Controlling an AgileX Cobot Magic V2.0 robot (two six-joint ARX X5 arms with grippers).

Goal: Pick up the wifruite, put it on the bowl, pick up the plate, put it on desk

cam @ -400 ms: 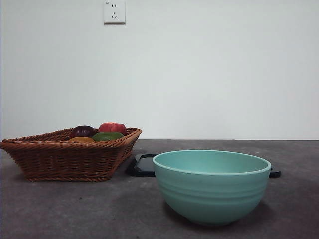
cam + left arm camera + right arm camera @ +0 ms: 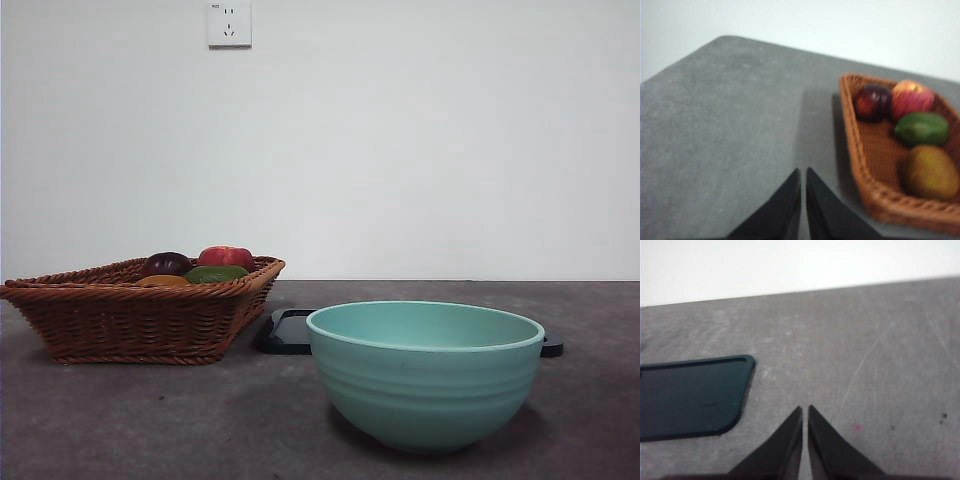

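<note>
A white wall backs the grey tabletop [image 2: 150,420]. My left gripper [image 2: 803,172] hangs with jaws pressed together beside the wicker basket [image 2: 875,195], where the wifruite [image 2: 931,172] lies. My right gripper [image 2: 805,410], likewise closed and empty, hovers near the dark plate [image 2: 690,397]. The mint-green bowl [image 2: 425,385] stands in front of that plate.

Wicker basket [image 2: 130,315] holds purple fruit [image 2: 165,264], red fruit [image 2: 226,257], green fruit [image 2: 215,273]; wall socket [image 2: 229,23] above.
</note>
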